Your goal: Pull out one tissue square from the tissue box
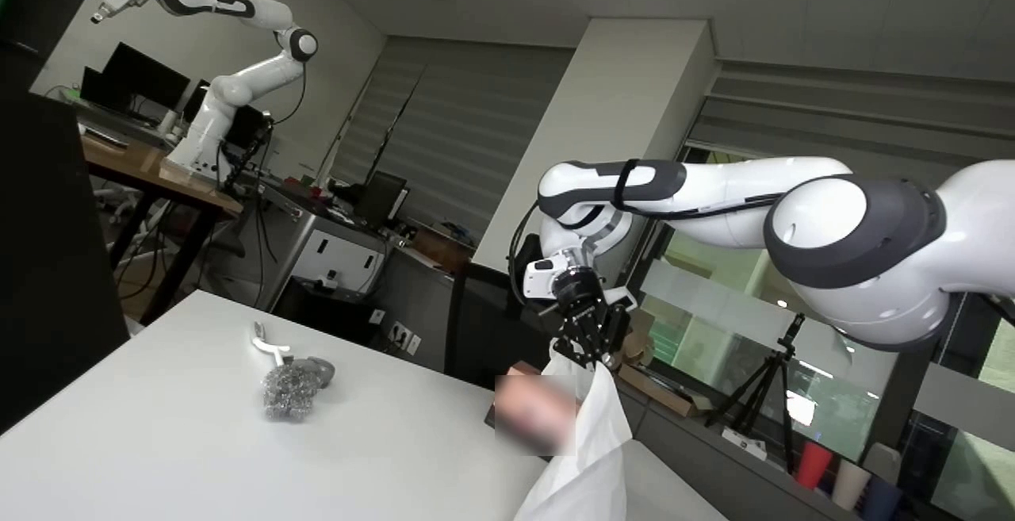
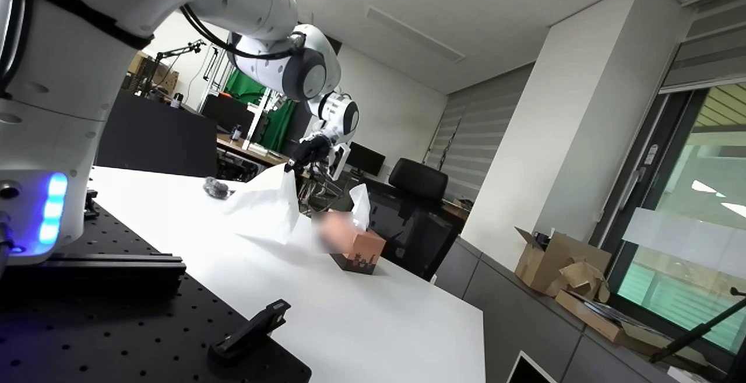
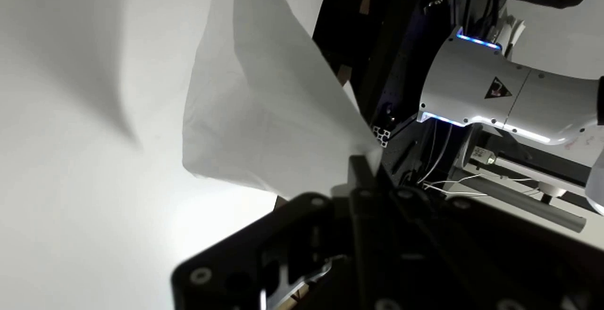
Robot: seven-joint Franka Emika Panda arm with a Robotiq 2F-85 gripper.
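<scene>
My gripper (image 1: 591,353) is shut on one corner of a white tissue (image 1: 585,465). In an exterior view the tissue (image 2: 271,202) hangs from the fingertips (image 2: 291,166) over the white table, apart from the box. The tissue box (image 2: 362,249), orange with a dark base, stands upright near the table's far edge, with another tissue (image 2: 361,205) standing up from its top. The box (image 1: 527,410) is partly blurred in both exterior views. In the wrist view the tissue (image 3: 269,112) spreads out from the fingertips (image 3: 370,166). The box is mostly hidden there.
A grey scrubber (image 1: 291,390) with a white-handled tool (image 1: 273,346) lies on the white table (image 1: 396,457). A black clamp (image 2: 250,331) sits at the edge of the perforated black base plate (image 2: 145,336). A black chair (image 2: 417,188) stands behind the table.
</scene>
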